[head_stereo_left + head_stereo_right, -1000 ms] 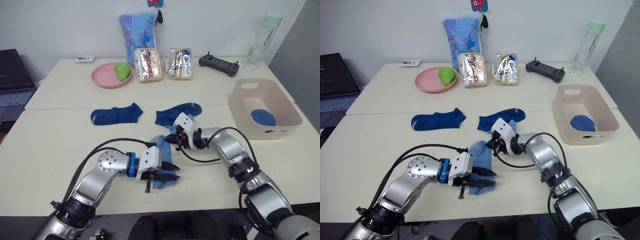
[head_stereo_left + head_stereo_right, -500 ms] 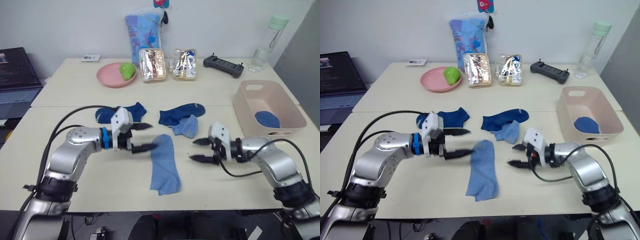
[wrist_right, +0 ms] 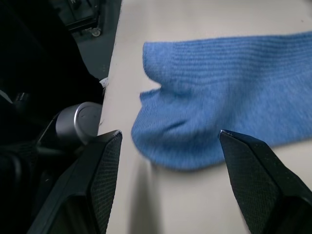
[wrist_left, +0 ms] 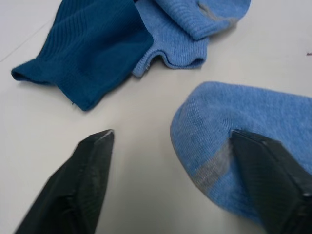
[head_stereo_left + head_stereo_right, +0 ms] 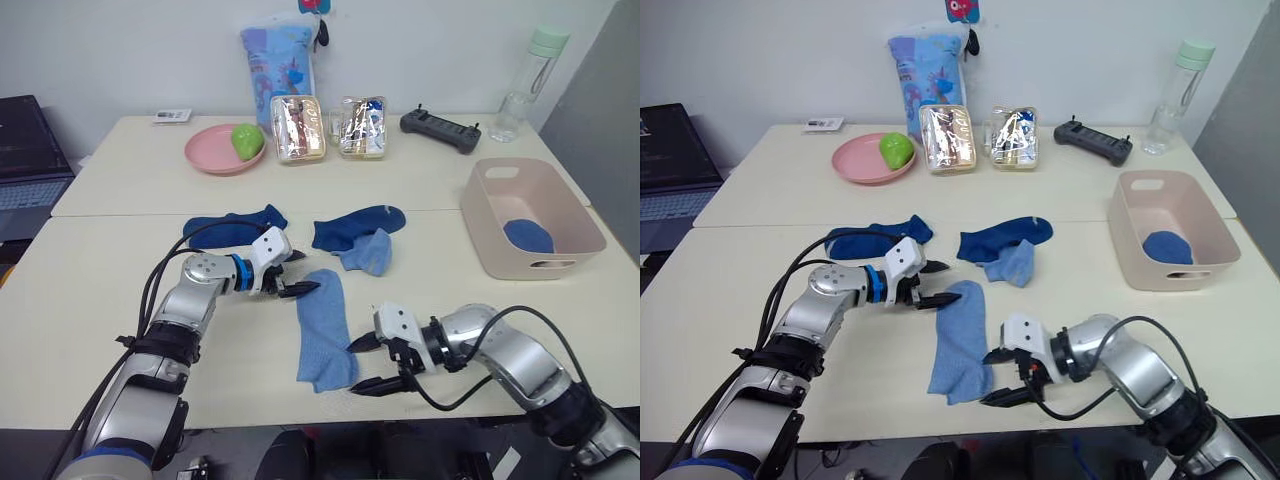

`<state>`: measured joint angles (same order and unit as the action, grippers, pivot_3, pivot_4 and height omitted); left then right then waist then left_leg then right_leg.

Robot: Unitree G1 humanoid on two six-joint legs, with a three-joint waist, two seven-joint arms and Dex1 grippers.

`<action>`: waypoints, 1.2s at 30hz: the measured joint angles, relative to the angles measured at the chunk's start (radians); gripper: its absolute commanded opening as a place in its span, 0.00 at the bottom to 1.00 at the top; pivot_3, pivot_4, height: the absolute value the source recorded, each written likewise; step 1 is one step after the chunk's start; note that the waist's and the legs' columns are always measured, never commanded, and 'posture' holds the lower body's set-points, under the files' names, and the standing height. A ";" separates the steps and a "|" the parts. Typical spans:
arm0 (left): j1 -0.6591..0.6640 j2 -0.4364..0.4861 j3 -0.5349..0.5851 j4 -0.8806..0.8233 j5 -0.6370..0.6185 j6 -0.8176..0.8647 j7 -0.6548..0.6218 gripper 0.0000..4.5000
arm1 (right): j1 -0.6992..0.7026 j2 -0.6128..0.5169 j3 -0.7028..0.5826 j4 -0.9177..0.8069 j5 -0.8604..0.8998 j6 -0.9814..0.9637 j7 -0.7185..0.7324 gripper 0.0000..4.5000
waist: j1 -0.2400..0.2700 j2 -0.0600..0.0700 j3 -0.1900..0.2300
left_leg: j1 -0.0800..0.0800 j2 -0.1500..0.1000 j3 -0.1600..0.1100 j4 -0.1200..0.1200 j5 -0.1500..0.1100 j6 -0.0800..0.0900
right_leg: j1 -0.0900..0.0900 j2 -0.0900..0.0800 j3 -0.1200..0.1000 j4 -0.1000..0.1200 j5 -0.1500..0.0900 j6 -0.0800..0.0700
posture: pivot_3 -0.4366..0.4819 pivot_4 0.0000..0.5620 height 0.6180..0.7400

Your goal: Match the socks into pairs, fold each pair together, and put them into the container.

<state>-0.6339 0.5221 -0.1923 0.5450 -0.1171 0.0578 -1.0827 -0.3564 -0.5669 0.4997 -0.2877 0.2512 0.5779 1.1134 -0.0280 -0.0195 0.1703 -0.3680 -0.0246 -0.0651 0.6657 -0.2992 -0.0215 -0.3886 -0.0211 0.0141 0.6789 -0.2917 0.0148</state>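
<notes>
Light blue sock [image 5: 322, 328] lies flat and stretched out on the tabletop [image 5: 100, 300], toe end toward the plate side, cuff end at the near edge. Left pincer [image 5: 293, 276] is spread, one finger on the toe end, the other on bare tabletop. Right pincer [image 5: 378, 364] is spread too, straddling the cuff end, not gripping. Looks like both are set at opposite ends so the sock can be folded or lined up with its mate.

Second light blue sock [image 5: 367, 251] sits crumpled just past it, overlapping a dark blue sock [image 5: 352, 225]; another dark blue sock [image 5: 235, 226] lies behind the left arm. Pink tub [image 5: 578, 225] is well apart on the right, with one folded blue bundle [image 5: 526, 236] in it. My read: one pair done, two to go.
</notes>
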 measured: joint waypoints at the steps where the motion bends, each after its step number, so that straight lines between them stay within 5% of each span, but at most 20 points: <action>1: 0.000 -0.001 0.000 0.000 0.001 0.000 -0.004 0.59 | -0.005 0.010 0.016 0.026 -0.021 -0.026 -0.006 0.67 | 0.000 0.000 0.000 | 0.000 0.000 0.000 0.000 0.000 0.000 | 0.000 0.000 0.000 0.000 0.000 0.000 | 0.48 0.27 1.00; 10: 0.043 0.003 0.007 -0.070 -0.005 0.046 -0.025 0.00 | 0.028 -0.005 -0.043 0.084 -0.058 -0.131 -0.037 0.00 | 0.000 0.000 0.000 | 0.000 0.000 0.000 0.000 0.000 0.000 | 0.000 0.000 0.000 0.000 0.000 0.000 | 0.48 0.27 1.00; 17: 0.155 0.029 0.051 -0.229 -0.045 0.153 -0.014 0.00 | 0.059 -0.086 -0.107 0.025 -0.019 -0.119 -0.006 0.00 | -0.004 0.000 0.000 | 0.000 0.000 -0.001 0.000 0.000 0.000 | 0.000 0.000 0.000 0.001 0.000 0.000 | 0.48 0.27 1.00; 27: 0.552 0.107 0.235 -0.840 -0.297 0.584 0.126 0.00 | -0.084 -0.204 -0.139 0.164 -0.076 -0.424 0.178 0.00 | 0.007 0.000 0.001 | 0.002 0.001 -0.002 -0.001 0.000 0.000 | 0.002 0.000 -0.001 0.000 0.000 0.000 | 0.48 0.27 1.00; 29: 0.568 0.086 0.246 -0.857 -0.298 0.587 0.180 0.00 | -0.102 -0.206 -0.138 0.205 -0.077 -0.466 0.221 0.11 | 0.015 0.000 0.001 | 0.003 0.001 -0.002 0.000 0.000 0.000 | 0.004 0.000 -0.001 0.000 0.000 0.000 | 0.48 0.27 1.00; 32: 0.584 0.062 0.246 -0.858 -0.285 0.561 0.239 0.13 | -0.098 -0.217 -0.131 0.229 -0.076 -0.478 0.269 0.30 | 0.022 0.000 0.001 | 0.003 0.001 -0.001 0.000 0.000 0.000 | 0.003 0.000 -0.001 0.000 0.000 0.000 | 0.48 0.27 1.00; 36: 0.589 0.061 0.260 -0.856 -0.296 0.545 0.262 0.41 | -0.053 -0.289 -0.168 0.198 -0.071 -0.442 0.280 0.62 | 0.027 0.000 0.001 | 0.001 0.001 -0.001 -0.001 0.000 0.000 | 0.002 0.000 -0.001 -0.001 0.000 -0.001 | 0.48 0.27 1.00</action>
<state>-0.0450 0.5836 0.0673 -0.3114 -0.4127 0.6028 -0.8207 -0.4096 -0.8556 0.3313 -0.0898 0.1806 0.1359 1.3936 -0.0013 -0.0199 0.1711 -0.3669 -0.0240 -0.0665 0.6648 -0.2991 -0.0220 -0.3864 -0.0215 0.0135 0.6782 -0.2914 0.0143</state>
